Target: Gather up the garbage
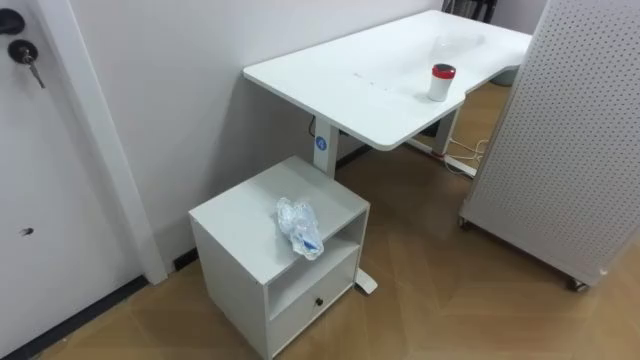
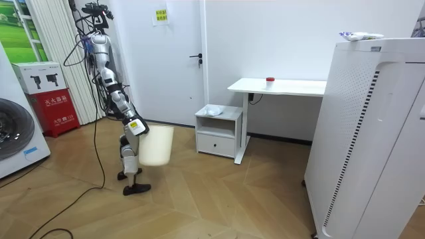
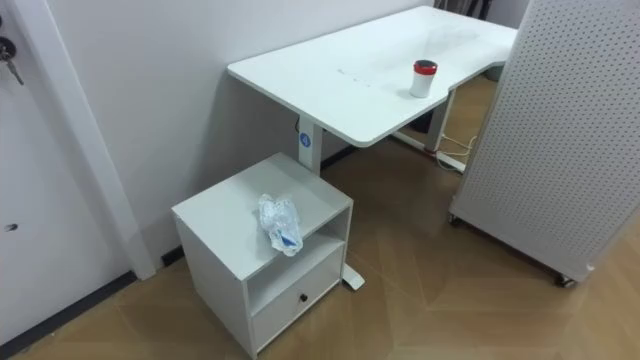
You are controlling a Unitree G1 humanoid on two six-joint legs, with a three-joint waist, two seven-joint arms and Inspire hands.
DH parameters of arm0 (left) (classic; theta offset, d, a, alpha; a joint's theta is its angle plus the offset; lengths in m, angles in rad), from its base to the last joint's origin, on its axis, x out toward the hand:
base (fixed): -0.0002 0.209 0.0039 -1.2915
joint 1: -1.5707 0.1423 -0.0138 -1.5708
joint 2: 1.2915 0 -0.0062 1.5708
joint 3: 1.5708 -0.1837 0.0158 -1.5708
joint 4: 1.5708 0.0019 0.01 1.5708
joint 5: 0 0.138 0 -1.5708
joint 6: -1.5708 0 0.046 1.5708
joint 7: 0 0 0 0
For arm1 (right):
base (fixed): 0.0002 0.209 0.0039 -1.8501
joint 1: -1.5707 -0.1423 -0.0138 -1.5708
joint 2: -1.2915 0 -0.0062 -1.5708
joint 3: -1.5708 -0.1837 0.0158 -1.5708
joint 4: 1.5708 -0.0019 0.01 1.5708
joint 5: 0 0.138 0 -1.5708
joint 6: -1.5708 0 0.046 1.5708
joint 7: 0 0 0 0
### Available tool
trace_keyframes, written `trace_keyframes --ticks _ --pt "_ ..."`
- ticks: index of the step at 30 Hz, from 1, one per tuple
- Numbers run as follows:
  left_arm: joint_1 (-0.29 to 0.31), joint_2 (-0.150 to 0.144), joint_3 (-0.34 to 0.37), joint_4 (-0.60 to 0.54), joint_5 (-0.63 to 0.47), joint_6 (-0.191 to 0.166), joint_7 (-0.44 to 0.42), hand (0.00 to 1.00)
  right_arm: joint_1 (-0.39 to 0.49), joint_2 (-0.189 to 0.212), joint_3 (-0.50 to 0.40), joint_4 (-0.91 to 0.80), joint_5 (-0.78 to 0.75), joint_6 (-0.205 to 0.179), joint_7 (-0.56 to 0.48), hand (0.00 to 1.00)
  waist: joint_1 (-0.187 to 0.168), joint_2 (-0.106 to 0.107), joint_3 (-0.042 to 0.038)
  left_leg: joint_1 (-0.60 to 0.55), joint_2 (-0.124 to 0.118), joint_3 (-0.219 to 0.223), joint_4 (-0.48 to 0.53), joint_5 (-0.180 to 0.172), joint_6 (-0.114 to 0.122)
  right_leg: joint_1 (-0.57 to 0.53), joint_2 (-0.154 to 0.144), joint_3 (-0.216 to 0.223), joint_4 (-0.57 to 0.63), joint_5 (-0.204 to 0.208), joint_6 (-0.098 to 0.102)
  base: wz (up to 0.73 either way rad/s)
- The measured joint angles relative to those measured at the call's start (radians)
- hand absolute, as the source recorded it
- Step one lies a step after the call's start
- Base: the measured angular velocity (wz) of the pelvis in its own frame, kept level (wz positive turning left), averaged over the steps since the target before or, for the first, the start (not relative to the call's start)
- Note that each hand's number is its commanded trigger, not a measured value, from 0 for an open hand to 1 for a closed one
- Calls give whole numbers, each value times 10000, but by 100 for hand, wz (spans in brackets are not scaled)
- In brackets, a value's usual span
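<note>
At lower centre of the eye views, crumpled clear plastic garbage lies on the white cabinet, a red-lidded jar beyond on the desk at upper right; left in the room view, the right hand meets a white bin, and I cannot tell whether it grips.

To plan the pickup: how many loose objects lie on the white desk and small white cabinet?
2: crumpled clear plastic wrapper atop the cabinet; red-lidded white cup on the desk. The drawer may hide more.
</note>
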Motion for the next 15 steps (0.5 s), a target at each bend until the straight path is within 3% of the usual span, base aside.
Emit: trace_keyframes --ticks 15 --pt "-114 17 3 27 -103 -34 -64 0 -106 -33 -22 64 -8 64 294 100 -21 21 78 -3 0 -62 22 -2 -2 39 -6 -71 -3 0 0 0"
